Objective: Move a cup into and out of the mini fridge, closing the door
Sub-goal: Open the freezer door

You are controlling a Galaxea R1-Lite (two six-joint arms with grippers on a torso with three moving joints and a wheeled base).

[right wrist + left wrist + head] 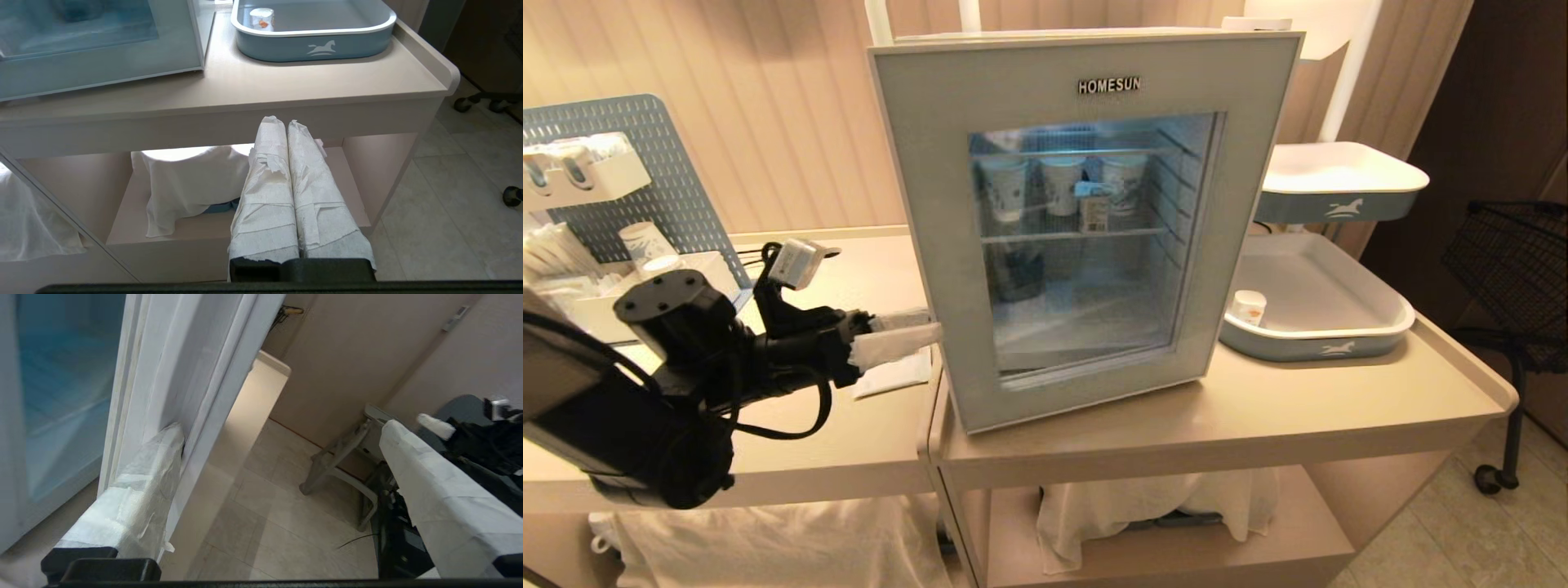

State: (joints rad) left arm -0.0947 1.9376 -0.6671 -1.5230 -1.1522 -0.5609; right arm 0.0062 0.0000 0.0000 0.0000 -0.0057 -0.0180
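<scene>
**Left tool at fridge door edge**

You see the left tool [913, 333], its paper-wrapped fingers [139, 486] spread wide, with one fingertip touching the left edge of the pale grey glass-windowed door [1086, 220] of the white boxy mini fridge [1094, 37]. Beyond the tool, right of the fridge, the small squat white cup [1095, 207] stands in the grey tray. The right tool [287, 126] hangs below the beige tabletop [310, 83], fingers pressed together.

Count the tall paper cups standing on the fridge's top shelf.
3. Seen through the door glass, a left cup, a middle cup and a right cup stand in a row. A small labelled item partly covers the right one; more may hide behind.
</scene>
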